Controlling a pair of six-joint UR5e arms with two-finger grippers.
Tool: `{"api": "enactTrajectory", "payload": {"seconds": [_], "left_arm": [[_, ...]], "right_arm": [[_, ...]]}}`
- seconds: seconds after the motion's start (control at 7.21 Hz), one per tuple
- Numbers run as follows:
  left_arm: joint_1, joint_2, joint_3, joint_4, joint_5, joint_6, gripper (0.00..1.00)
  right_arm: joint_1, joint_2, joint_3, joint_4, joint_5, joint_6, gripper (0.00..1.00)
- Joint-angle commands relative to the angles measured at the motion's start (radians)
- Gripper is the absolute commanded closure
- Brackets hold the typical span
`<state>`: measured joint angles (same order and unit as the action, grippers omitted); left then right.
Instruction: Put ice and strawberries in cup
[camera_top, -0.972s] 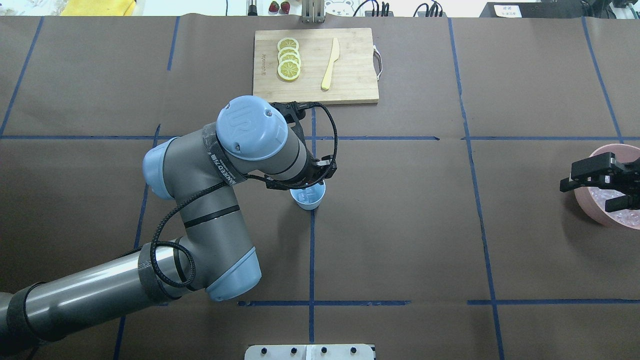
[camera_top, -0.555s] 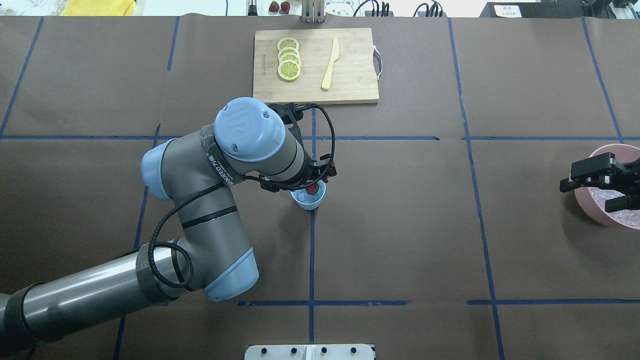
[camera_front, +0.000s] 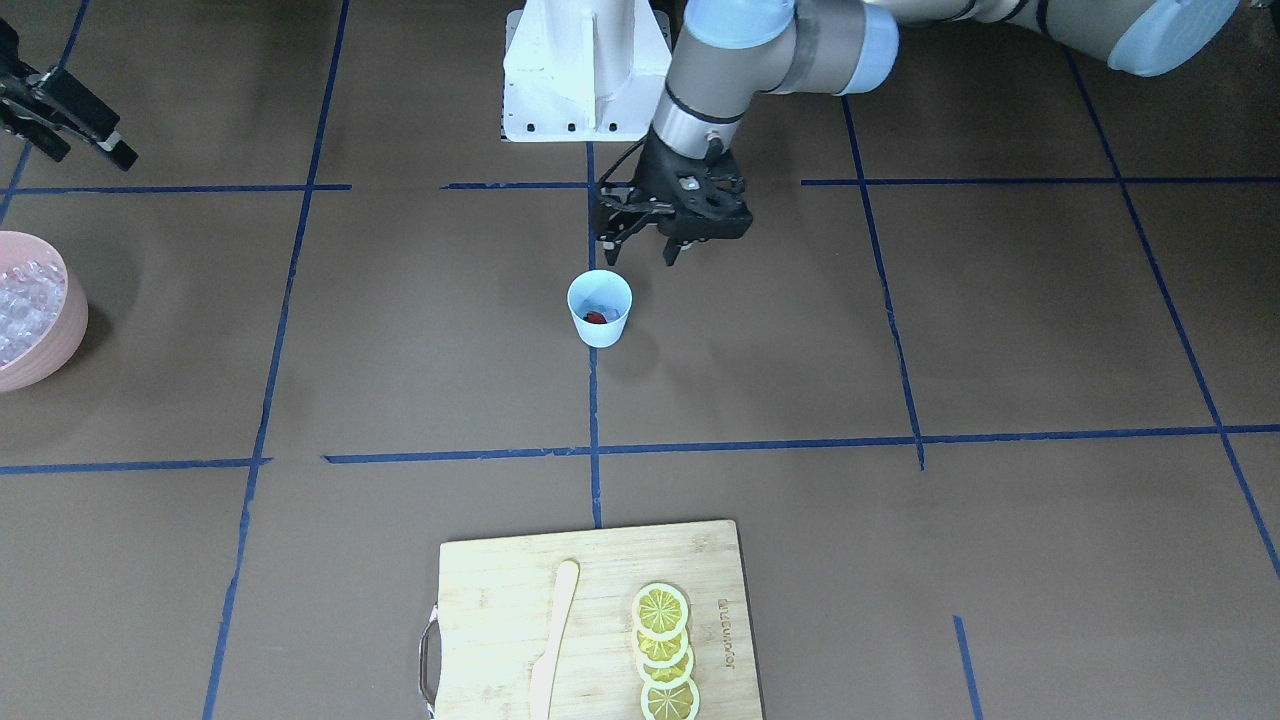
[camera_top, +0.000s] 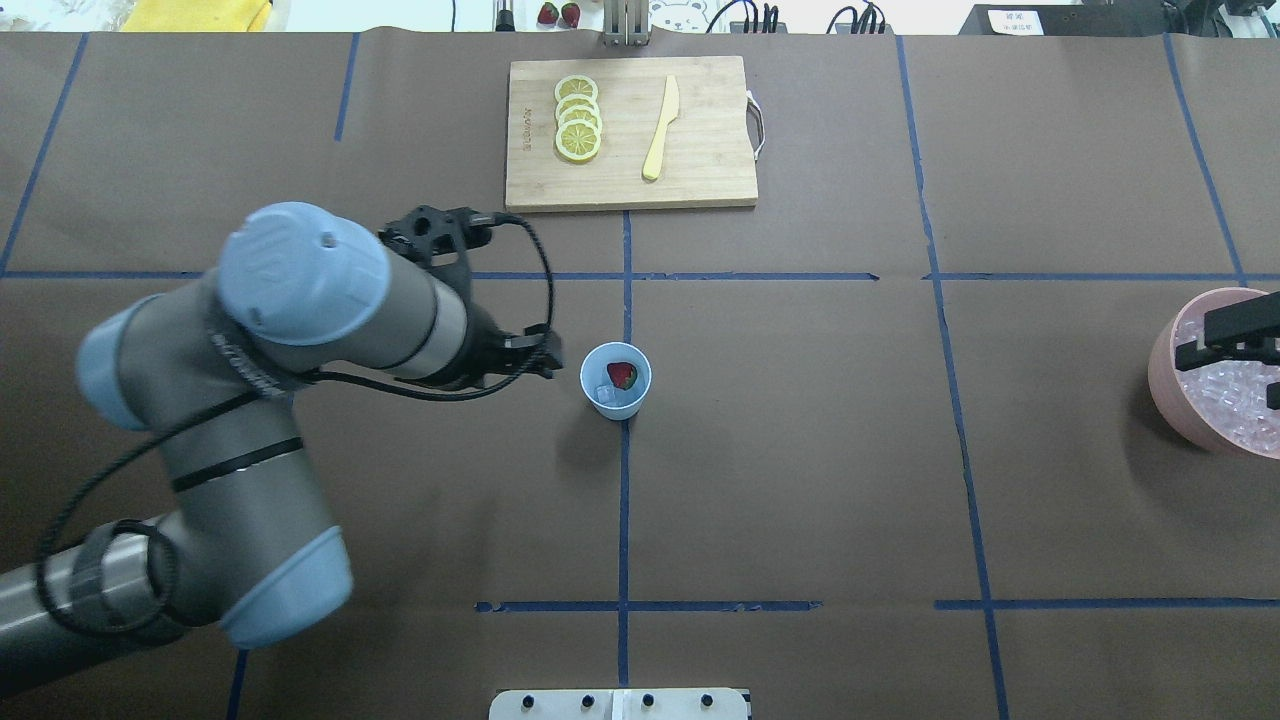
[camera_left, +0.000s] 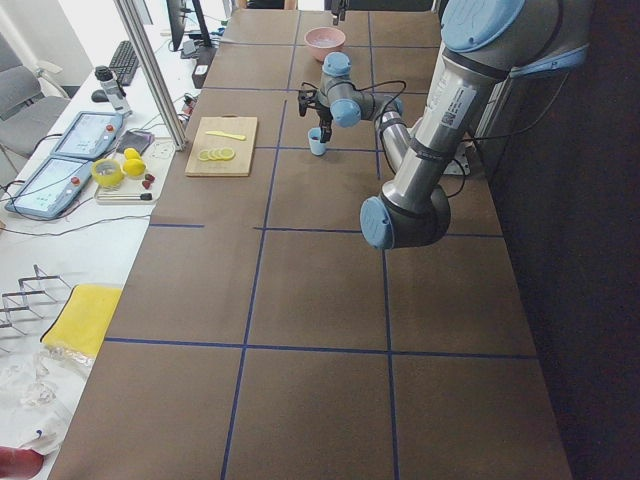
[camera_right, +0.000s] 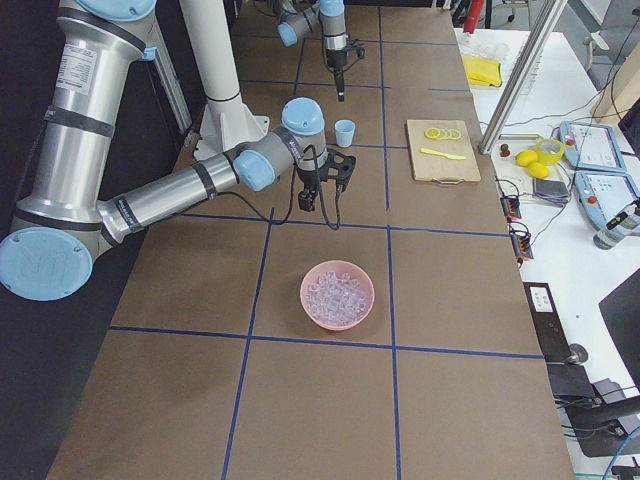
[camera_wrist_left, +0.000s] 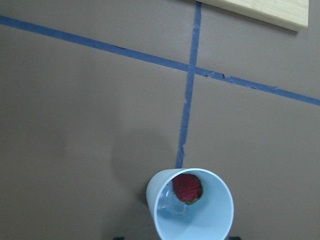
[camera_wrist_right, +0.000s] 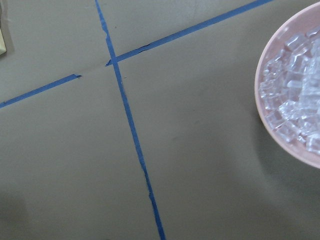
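1. Finding the cup (camera_front: 600, 332) standing upright near the middle of the brown bench (camera_top: 800, 450), right on a blue tape line (camera_top: 623, 500).
2. Seeing the strawberry (camera_top: 622, 375) lying inside the cup against its far wall, with a single ice cube (camera_top: 603, 394) resting beside it at the bottom.
3. Watching the left claw (camera_front: 642, 250) hanging above the bench just left of the cup in the overhead view, touching nothing, with fingers spread wide and gripping nothing.
4. Noting the right claw (camera_top: 1232, 368) hovering at the far right over the pink bowl (camera_front: 60, 340), partly cut off by the overhead view's edge; fingers appearing spread, with ice showing between them, and carrying nothing.
5. Spotting the rest of the ice (camera_wrist_right: 295, 95) heaping inside the pink bowl, well apart from the cup.
6. Seeing the wooden cutting board (camera_top: 710, 150) lying on the far side of the bench beyond the cup, carrying a row of overlapping lemon slices (camera_top: 578, 125) and a yellow knife (camera_top: 660, 130) just right of them.
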<state>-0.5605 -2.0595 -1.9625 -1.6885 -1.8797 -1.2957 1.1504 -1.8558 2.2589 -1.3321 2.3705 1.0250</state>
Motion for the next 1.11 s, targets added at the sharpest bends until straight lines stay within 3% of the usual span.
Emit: {"api": "enactTrajectory", "payload": {"seconds": [0.0, 0.28, 0.42, 0.69, 0.83, 0.97], "left_arm": [[-0.137, 0.27, -0.207, 0.081, -0.091, 0.308, 0.25], [-0.386, 0.489, -0.231, 0.081, -0.252, 0.713, 0.25], [-0.52, 0.554, -0.208, 0.104, -0.275, 0.972, 0.25], [-0.843, 0.544, -0.05, 0.279, -0.307, 1.485, 0.25], [-0.94, 0.529, 0.006, 0.349, -0.396, 1.56, 0.24], [-0.95, 0.529, 0.04, 0.454, -0.47, 1.56, 0.25]], "right_arm": [[0.137, -0.06, -0.076, -0.006, 0.019, -0.309, 0.01], [0.326, -0.059, -0.253, -0.007, 0.019, -0.69, 0.01], [0.386, -0.057, -0.315, -0.036, 0.019, -0.835, 0.01], [0.483, -0.054, -0.309, -0.238, 0.018, -1.166, 0.01], [0.476, -0.018, -0.308, -0.319, 0.004, -1.234, 0.01], [0.454, 0.003, -0.306, -0.355, -0.002, -1.235, 0.01]]}}
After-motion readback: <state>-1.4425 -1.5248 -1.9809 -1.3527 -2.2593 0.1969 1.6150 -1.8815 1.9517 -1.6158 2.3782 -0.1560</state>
